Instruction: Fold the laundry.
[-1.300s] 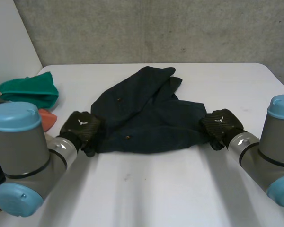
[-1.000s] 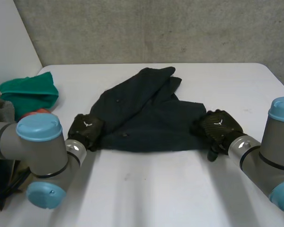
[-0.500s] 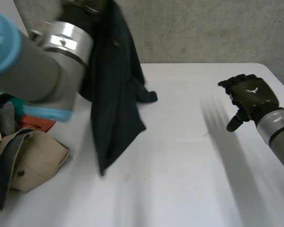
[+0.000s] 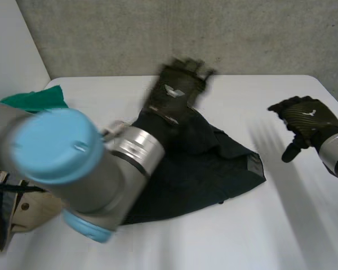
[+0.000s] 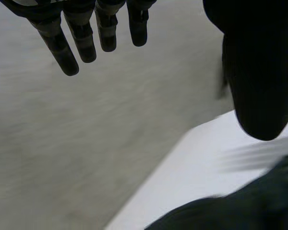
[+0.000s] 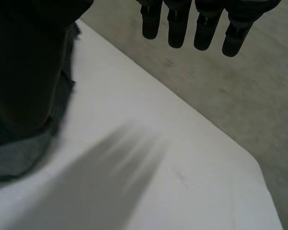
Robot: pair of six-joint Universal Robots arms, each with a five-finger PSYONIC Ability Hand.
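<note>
dark garment [image 4: 214, 169] beneath left hand [image 4: 174, 93], apart from right hand [image 4: 307, 118], both with fingers [image 5: 62, 50] straight, empty

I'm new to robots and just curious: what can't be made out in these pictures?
Dark garment: its left part lies behind the left arm, head view.
Left hand: blurred in the head view.
Beige cloth: cut off by the edge, covered by the arm.
Green cloth: mostly behind the arm.

Left arm [image 4: 73, 163] covers the dark garment's [image 4: 214, 169] side toward the table's [image 4: 304, 236] left edge, plus much of the green cloth [image 4: 36, 97]. Beige garment [image 4: 22, 211] partly behind the arm, cut off by the frame.
</note>
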